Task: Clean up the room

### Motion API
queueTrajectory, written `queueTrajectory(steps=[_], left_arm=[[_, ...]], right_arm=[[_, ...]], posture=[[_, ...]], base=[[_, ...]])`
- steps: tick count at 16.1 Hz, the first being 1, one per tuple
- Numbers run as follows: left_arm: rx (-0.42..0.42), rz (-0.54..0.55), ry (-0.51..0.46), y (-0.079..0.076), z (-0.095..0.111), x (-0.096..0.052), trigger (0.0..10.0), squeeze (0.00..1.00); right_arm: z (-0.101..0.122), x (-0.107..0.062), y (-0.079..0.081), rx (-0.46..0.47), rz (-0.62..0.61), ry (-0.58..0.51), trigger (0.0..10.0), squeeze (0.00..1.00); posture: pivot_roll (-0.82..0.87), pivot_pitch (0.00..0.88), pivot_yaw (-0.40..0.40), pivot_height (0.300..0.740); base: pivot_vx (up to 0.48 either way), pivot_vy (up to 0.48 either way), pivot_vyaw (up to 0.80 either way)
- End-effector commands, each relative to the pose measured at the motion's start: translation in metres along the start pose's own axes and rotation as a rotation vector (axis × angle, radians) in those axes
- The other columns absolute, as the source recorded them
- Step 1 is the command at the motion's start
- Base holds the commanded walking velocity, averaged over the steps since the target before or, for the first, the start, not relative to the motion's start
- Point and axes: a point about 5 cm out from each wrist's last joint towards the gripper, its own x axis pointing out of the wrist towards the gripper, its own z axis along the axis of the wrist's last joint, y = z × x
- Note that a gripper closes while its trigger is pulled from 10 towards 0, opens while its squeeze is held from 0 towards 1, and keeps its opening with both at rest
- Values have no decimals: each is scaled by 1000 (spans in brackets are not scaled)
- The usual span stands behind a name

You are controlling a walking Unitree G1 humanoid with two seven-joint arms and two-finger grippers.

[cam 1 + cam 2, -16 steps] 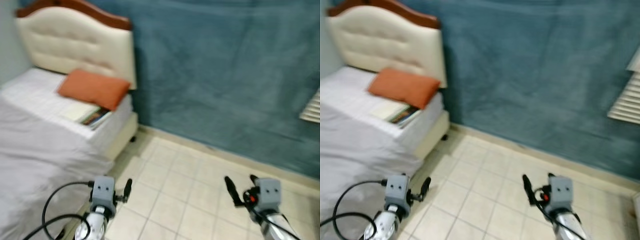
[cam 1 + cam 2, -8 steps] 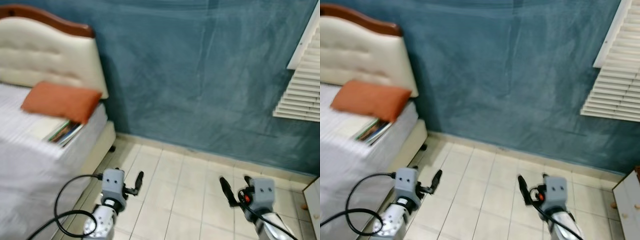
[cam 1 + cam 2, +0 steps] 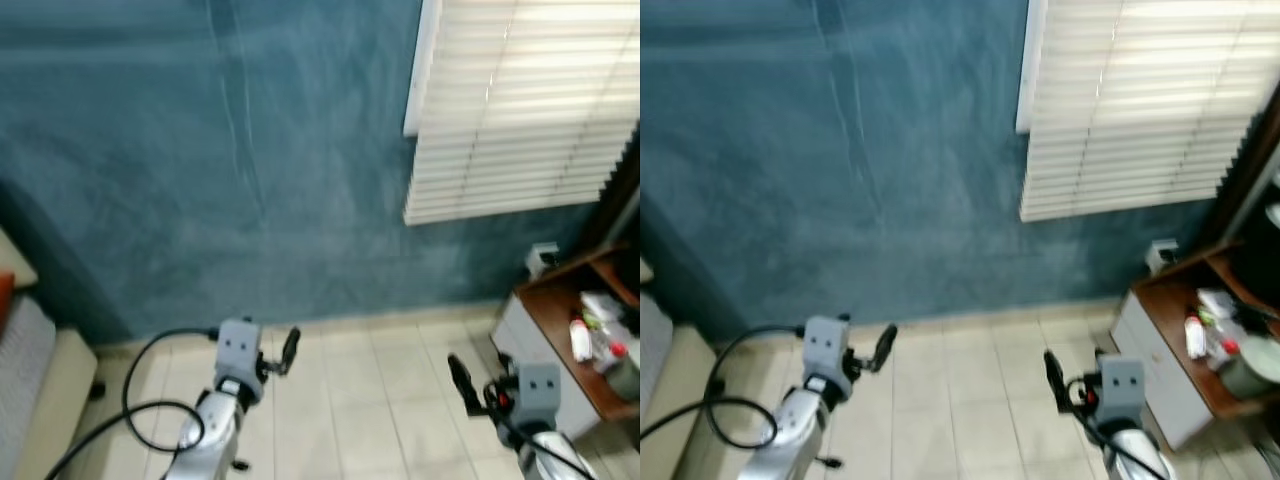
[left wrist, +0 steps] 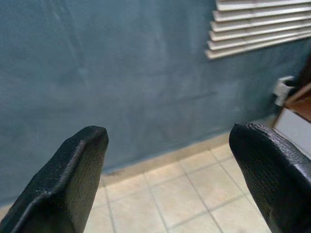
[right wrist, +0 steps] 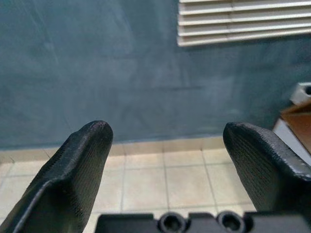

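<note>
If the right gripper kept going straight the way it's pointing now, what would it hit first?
Probably the blue wall. The right gripper is open and empty, and between its fingers lies only bare tiled floor up to the wall's base. The white cabinet sits off to one side, likely outside its line, though depth is unclear.

Brown-topped counter [image 3: 560, 300] on white drawer base, standing on beige tiled floor [image 3: 360, 400]: carries small bottles [image 3: 580, 338] and blurred clutter.
</note>
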Motion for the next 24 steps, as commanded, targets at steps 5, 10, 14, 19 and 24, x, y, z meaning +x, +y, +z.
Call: queueTrajectory(steps=[5, 10, 14, 19, 24], left_arm=[[2, 72, 25, 14, -3, -6, 10000, 0], [-19, 126, -26, 21, 9, -84, 10000, 0], [-40, 220, -134, 28, 21, -59, 10000, 0], [-96, 225, -167, 27, 24, -57, 10000, 0], [-66, 176, -148, 25, 24, -42, 10000, 0]], right_arm=[[-1, 1, 10, 39, 20, -2, 10000, 0], [39, -7, 60, 137, 396, -31, 10000, 0], [47, 8, 57, -5, 353, -111, 10000, 0], [35, 5, 46, -42, 261, -59, 10000, 0], [34, 13, 46, -42, 246, -55, 10000, 0]], posture=[[-141, 4, 35, 740], [-97, 4, 34, 740], [-58, 0, -6, 740], [-48, 0, -21, 740], [-56, 0, -10, 740]], base=[[472, 0, 0], [378, 0, 0], [0, 0, 0], [0, 0, 0], [0, 0, 0]])
